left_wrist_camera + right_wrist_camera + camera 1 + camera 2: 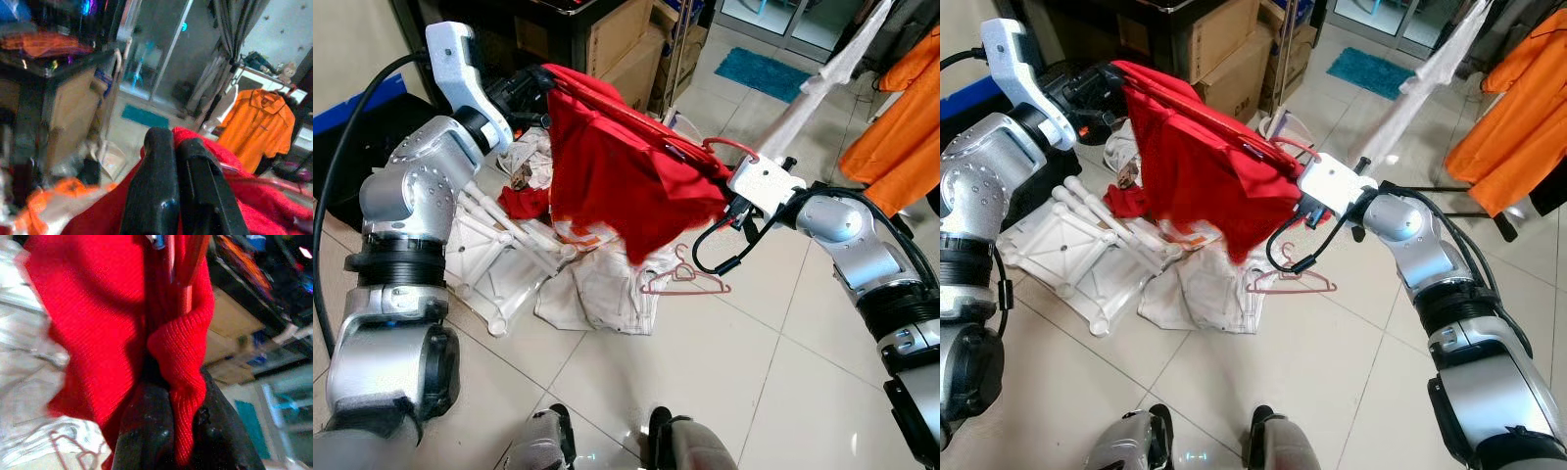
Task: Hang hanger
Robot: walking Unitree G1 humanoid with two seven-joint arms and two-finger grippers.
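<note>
Over the tiled floor [773,352], with cardboard boxes [626,44] at 12 o'clock, both the left pincer [540,83] and the right pincer [729,201] grip the red shirt [617,171].

Both silver arms raised forward, left tool [181,196] and right tool [168,431] each clamped tight on fabric.

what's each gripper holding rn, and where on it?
Both hold the red shirt, stretched between them. Left gripper is shut on one upper edge; right gripper pinches a fold of the opposite edge, beside the red hanger inside it.
</note>
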